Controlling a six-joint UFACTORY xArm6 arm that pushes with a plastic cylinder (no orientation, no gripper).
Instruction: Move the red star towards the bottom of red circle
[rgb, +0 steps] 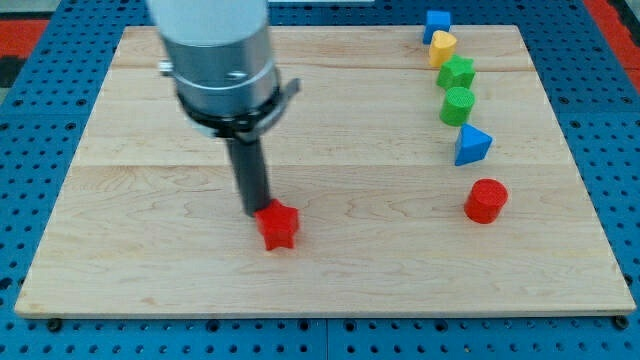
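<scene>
Pale wooden board (330, 260), visible grain, glued from several planks, lying on a blue perforated surface (30, 150). The arm carries no pincer, so nothing is clenched or released; it ends in a grey metal cylinder (218, 60) with a straight dark rod below it. My tip (257, 212) sits at the upper-left edge of the red star (278, 226), touching it or very nearly so; contact cannot be confirmed. The red star, a matte chunky block with blunt points, lies a little left of the board's centre, in its lower half. The red circle (486, 200), a short smooth cylinder, stands well apart toward the view's right, slightly higher in the view than the star. Above the red circle, a loose column of blocks runs toward the view's top: blue triangle (471, 146), green circle (458, 105), green star (457, 72), a yellow block (442, 47) with a rounded outline, and a blue block (436, 24) whose shape is unclear at the top edge. Neighbouring blocks in the column lie just beside one another, some possibly touching.
</scene>
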